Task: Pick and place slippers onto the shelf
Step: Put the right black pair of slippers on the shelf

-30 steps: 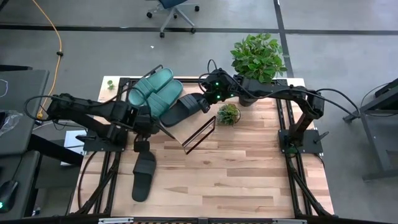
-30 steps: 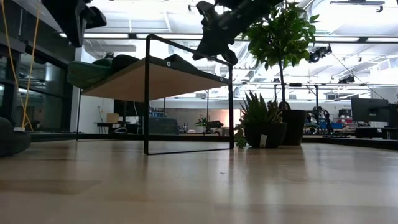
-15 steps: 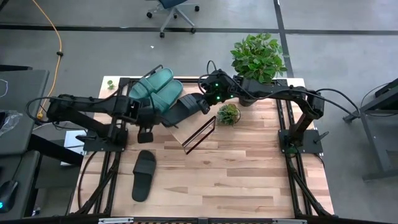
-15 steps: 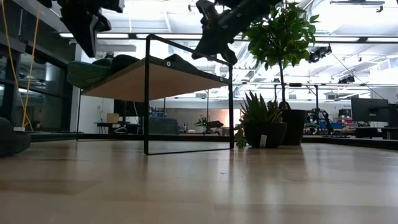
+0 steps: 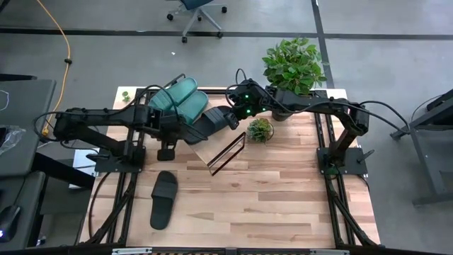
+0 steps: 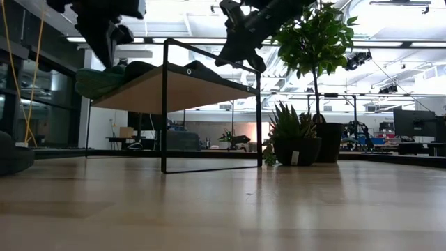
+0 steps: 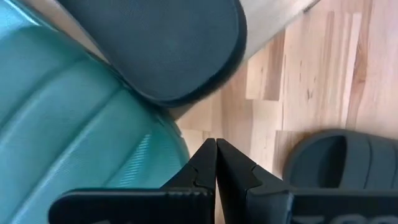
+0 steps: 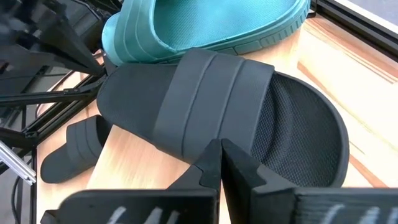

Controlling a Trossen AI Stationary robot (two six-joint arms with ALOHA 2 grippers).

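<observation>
1. Three slippers sit on the shelf (image 5: 225, 150): two teal ones (image 5: 177, 103) and a black one (image 5: 209, 122).
2. The last black slipper (image 5: 164, 199) lies on the table (image 5: 283, 198), long axis running roughly front to back.
3. The left tool (image 5: 167, 150), closed and empty, hangs by the shelf's lower edge, so that slipper is on its near side. Looks like its job.
4. The right tool (image 5: 232, 120), also shut with nothing in it, sits over the shelved black slipper, much farther away.

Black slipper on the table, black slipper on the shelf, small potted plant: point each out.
black slipper on the table (image 5: 164, 199), high view, on its strap.
black slipper on the shelf (image 8: 211, 106), right wrist view, on its strap.
small potted plant (image 5: 260, 129), high view, on its leaves.
</observation>
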